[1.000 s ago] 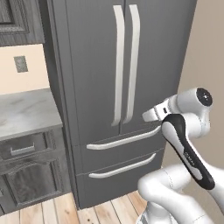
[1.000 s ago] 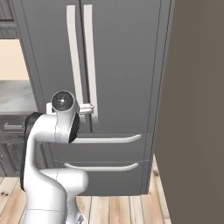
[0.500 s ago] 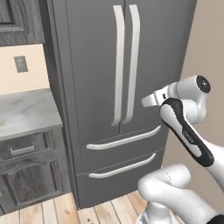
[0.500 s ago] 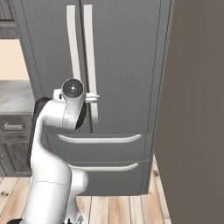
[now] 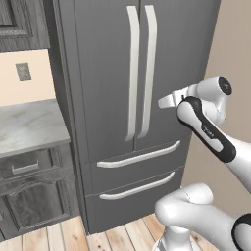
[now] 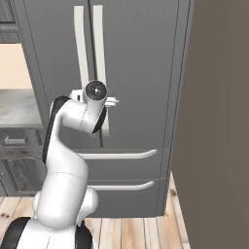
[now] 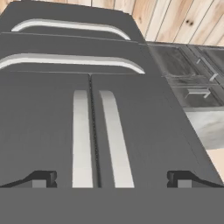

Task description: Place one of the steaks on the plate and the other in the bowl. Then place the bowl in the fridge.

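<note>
Over the last sec the arm lifted and swung in toward the fridge; the gripper, at right-centre of the left base view, went from the lower ends of the door handles to a little higher along them. Fingers were spread wide, holding nothing. Fridge doors were closed at frame centre. Prob lining up to pull a door open, no steak or bowl handled

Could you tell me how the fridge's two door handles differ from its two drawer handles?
The door handles stand upright and close together, either side of the seam between the doors; the drawer handles lie crosswise, one above the other, one per drawer. The door handles look longer. All four are pale, slightly curved bars on the grey fridge.
</note>
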You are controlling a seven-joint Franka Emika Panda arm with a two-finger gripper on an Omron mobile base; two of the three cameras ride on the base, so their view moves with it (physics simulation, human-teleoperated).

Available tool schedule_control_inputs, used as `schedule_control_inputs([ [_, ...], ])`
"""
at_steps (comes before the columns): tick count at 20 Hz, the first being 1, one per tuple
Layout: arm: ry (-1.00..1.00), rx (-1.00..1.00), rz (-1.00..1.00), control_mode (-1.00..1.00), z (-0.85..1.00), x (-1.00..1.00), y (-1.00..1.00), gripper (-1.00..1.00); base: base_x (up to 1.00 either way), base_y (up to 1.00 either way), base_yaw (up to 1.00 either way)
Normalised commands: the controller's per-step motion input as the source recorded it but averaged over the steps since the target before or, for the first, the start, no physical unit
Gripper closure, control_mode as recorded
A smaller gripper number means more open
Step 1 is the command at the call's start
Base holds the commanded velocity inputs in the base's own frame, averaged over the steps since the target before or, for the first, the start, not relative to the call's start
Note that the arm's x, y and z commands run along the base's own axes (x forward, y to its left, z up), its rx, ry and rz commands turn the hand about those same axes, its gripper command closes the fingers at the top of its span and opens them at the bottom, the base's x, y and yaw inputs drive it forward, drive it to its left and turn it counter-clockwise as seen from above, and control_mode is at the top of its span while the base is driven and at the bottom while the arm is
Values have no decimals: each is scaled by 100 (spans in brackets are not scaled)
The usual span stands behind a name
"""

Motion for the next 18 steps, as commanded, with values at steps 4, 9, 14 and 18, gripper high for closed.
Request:
schedule_control_inputs([
  [4,8,0,0,-100,0,54,0,-100,0,0,0],
  [9,4,0,0,-100,0,54,0,-100,0,0,0],
  [14,0,0,0,-100,0,54,0,-100,0,0,0],
  [18,0,0,0,-100,-1,46,2,-100,0,0,0],
])
